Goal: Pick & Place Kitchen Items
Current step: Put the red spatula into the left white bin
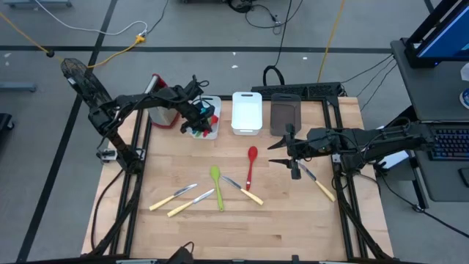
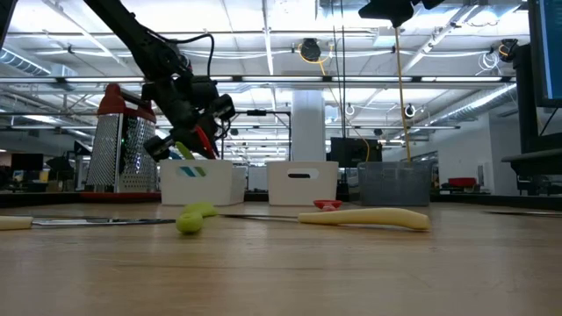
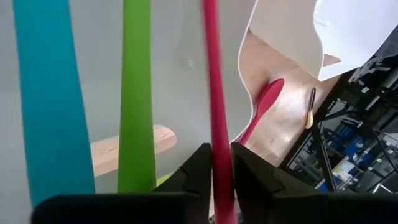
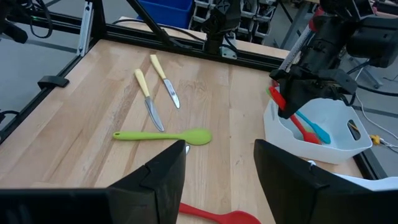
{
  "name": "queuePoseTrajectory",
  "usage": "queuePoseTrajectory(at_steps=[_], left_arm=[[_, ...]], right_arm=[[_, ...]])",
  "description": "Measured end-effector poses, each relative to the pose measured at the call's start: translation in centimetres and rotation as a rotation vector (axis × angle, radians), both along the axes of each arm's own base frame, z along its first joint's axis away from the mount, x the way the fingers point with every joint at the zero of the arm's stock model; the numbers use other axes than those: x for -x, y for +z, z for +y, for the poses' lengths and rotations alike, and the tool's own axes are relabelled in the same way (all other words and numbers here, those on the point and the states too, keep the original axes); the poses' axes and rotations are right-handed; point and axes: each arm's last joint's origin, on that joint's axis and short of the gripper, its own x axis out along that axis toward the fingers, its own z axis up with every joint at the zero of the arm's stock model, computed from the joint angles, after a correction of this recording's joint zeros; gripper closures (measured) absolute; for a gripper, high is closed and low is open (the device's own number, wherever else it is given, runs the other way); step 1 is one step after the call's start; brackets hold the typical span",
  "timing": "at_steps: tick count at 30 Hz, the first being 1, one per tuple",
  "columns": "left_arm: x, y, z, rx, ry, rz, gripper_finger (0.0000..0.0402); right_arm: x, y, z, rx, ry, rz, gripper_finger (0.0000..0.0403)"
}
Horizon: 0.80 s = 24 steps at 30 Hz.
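Note:
My left gripper (image 1: 196, 117) hangs over the leftmost white bin (image 1: 214, 133) and is shut on a red utensil (image 3: 214, 93). A blue utensil (image 3: 50, 99) and a green one (image 3: 137, 93) stand in that bin beside it. On the table lie a red spoon (image 1: 251, 165), a green spoon (image 1: 217, 185) and three yellow-handled knives (image 1: 174, 196), (image 1: 192, 203), (image 1: 244, 189). My right gripper (image 1: 291, 152) is open above the table's right part, just beside a fourth knife (image 1: 316, 182) and touching nothing. My left gripper pinches the red utensil's slim handle (image 3: 219, 158) between its two fingers (image 3: 198, 171). It comes from above, slanting down into the bin (image 2: 198, 180), with the fingers across the handle. The utensil's far end (image 4: 303, 129) points down inside the bin; whether it rests there I cannot tell.
A second white bin (image 1: 247, 112) and a dark grey bin (image 1: 285, 115) stand in a row along the far edge. The red-topped metal grater (image 2: 120, 145) stands left of the bins. Bare wood lies along the near edge.

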Motion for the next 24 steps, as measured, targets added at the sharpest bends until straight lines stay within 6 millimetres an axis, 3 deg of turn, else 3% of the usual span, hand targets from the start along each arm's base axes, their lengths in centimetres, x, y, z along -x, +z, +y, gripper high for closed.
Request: queuePoseTrajectory(at_steps=[14,24], left_arm=[[-0.5,0.6,-0.8,-0.075,0.0,0.035,0.0127],[1.3,5.6,-0.9,-0.245,0.114,-0.071,0.0058]], right_arm=[[0.0,0.0,0.0,0.0,0.0,0.0,0.022],[0.0,0.0,0.0,-0.001,0.002,0.0,0.022]])
